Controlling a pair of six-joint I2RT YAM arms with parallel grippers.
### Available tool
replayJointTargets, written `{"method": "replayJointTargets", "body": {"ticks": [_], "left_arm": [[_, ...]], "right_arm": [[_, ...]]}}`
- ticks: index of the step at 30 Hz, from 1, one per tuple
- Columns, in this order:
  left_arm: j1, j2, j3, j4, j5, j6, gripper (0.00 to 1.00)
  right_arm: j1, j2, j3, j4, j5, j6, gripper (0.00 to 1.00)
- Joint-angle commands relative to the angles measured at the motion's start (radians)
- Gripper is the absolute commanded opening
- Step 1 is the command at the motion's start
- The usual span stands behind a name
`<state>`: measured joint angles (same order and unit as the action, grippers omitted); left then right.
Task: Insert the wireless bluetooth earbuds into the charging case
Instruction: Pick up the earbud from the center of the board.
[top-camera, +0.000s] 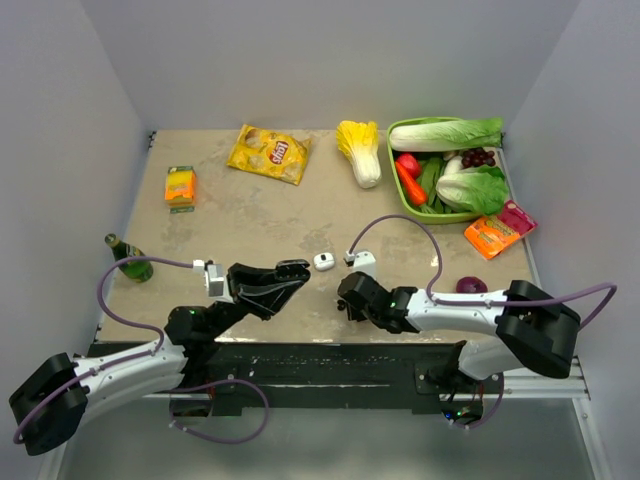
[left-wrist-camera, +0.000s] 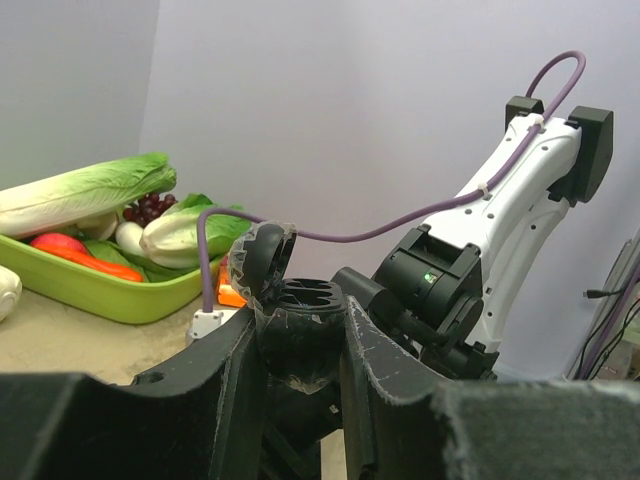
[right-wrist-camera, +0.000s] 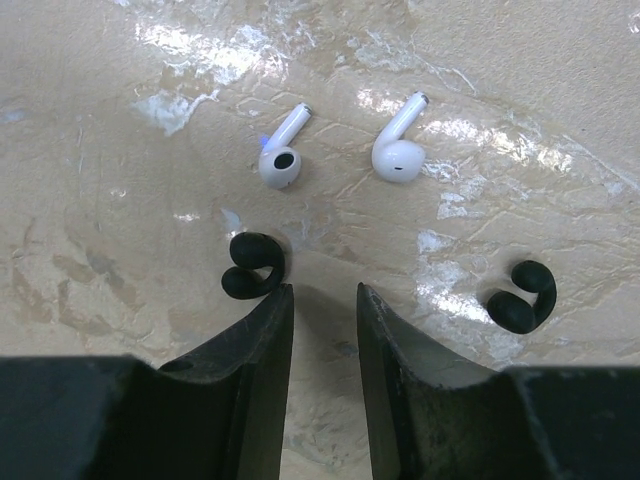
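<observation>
Wireless bluetooth earbuds (right-wrist-camera: 398, 152) lay loose on the tabletop (right-wrist-camera: 100, 200), all four outside any case. Two white ones sat at upper centre of the right wrist frame, one black bud (right-wrist-camera: 252, 268) at left centre and a second black bud (right-wrist-camera: 520, 298) at lower right.

The right claw (right-wrist-camera: 323, 300) had its fingers apart with nothing between them. Its left fingertip was just beside the nearer black bud; contact could not be confirmed. The left claw (left-wrist-camera: 300, 345) was clamped on the black charging case (left-wrist-camera: 300, 310), whose lid (left-wrist-camera: 262, 262) stood open.

The step in hand appeared to be picking up a black bud. Doing it well would call for:
1. Shifting the right claw toward frame left until the bud sat centred between the fingers.
2. Lowering the tips to the tabletop.
3. Closing slowly, since so small and rounded a part could squirt sideways.

The case should be held level.

Only the right wrist view showed all the buds; in the top view the right arm hid most of them. The left wrist view showed the open lid most clearly. Only the top view showed a small white object (top-camera: 323, 262), possibly another case, between the claws.
</observation>
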<state>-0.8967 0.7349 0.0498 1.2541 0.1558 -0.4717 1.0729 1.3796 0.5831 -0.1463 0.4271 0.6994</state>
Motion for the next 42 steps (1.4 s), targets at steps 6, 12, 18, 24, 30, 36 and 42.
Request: {"method": "replayJointTargets", "body": {"ticks": [6,12,18,24,30,36,42], "left_arm": [[0.007,-0.005,-0.311,0.057,-0.001,-0.007,0.00],[0.007,-0.002,-0.314,0.061,-0.002,-0.007,0.00],[0.007,-0.005,-0.315,0.057,-0.001,-0.008,0.00],[0.007,0.001,-0.317,0.057,-0.001,-0.008,0.00],[0.007,0.004,-0.317,0.056,-0.001,-0.007,0.00],[0.007,0.008,-0.317,0.057,-0.004,-0.005,0.00],[0.007,0.011,-0.318,0.057,-0.001,-0.007,0.00]], "right_arm": [[-0.002,-0.036,0.038,0.037,0.039,0.003,0.36],[-0.002,-0.011,0.057,0.051,0.030,-0.011,0.37],[-0.002,0.025,0.055,0.068,0.010,-0.014,0.37],[-0.002,0.058,0.054,0.076,-0.008,-0.014,0.37],[-0.002,0.088,0.058,0.091,-0.027,-0.018,0.37],[-0.002,0.110,0.063,0.103,-0.044,-0.024,0.36],[-0.002,0.105,0.058,0.109,-0.048,-0.021,0.18]]}}
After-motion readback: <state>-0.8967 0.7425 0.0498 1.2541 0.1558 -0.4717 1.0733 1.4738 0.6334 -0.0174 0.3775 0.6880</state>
